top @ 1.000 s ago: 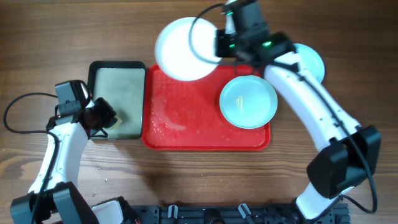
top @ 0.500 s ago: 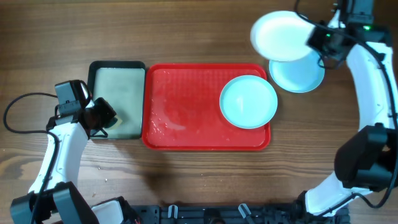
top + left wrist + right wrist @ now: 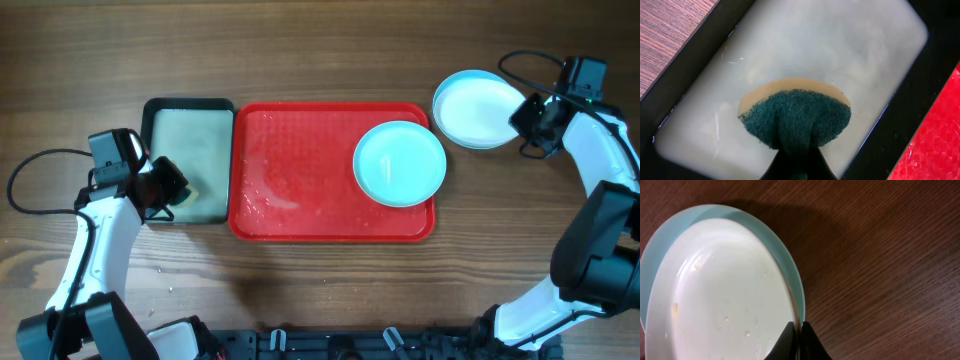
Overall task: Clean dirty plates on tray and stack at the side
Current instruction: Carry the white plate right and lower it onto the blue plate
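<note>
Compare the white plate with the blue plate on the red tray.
The white plate rests off the red tray, stacked on another blue plate; the blue plate on the tray sits alone. The right gripper pinches the white plate's rim; the tray's blue plate is untouched. Both are round.

Overhead is reading evenly and softly lit; I'm seeing only faint shadows beside the arms on the table (image 3: pixel 300 50). Small wet glints are speckling the left part of the red tray (image 3: pixel 320 215). Left wrist is holding sharp focus on the sponge (image 3: pixel 795 117), while the left tool (image 3: pixel 795 162) is showing as a dark blur. Right wrist is running dimmer: the white plate (image 3: pixel 715 305) is glowing, and a shadow is falling upper right of the aqua plate (image 3: pixel 781 262).
</note>
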Tool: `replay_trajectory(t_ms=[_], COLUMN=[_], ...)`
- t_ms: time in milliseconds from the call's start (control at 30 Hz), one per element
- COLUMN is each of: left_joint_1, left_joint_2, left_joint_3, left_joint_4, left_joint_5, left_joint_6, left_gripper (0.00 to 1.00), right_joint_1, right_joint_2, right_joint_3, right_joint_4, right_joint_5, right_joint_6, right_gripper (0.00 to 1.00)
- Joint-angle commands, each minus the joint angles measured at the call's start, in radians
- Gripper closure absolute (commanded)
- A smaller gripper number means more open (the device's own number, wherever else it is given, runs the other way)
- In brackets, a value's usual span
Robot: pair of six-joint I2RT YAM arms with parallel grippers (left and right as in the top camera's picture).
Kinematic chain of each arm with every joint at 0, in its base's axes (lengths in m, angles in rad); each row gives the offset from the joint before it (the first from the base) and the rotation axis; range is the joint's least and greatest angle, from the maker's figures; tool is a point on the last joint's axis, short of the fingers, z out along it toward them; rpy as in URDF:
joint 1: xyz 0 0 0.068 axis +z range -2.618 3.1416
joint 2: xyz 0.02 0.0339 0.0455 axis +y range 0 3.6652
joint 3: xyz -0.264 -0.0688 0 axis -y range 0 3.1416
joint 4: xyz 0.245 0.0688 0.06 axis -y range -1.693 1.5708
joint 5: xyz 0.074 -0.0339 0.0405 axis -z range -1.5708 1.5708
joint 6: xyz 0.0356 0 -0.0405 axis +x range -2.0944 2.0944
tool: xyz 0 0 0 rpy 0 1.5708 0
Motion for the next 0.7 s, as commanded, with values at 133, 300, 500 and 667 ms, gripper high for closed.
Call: replay_trajectory(t_ms=[133,300,500,667], left_joint_1=[0.005,0.005,0.005,0.005], left_joint_2=[0.004,0.004,0.004,0.004], left_joint_3=[-0.006,-0.006,-0.006,-0.006], left_joint_4=[0.003,0.003,0.003,0.003], left_joint_5=[0.016,0.016,0.016,0.016], left_joint_6=[-0.002,-0.002,-0.002,-0.002], left_gripper=[0.96,0.96,0.96,0.96], right_joint_1=[0.003,0.008,0.047,0.172], right_joint_2=[0.008,0.008,0.008,0.008], right_joint_3=[-0.010,-0.011,-0.011,-0.011], right_joint_4=[0.019,-0.002,-0.140,-0.283], right_joint_5=[0.001,-0.043,-0.216,-0.236], right_joint_6=[0.013,-0.055,-0.125,-0.266], right_gripper=[0.74,0.24,0.18,0.26])
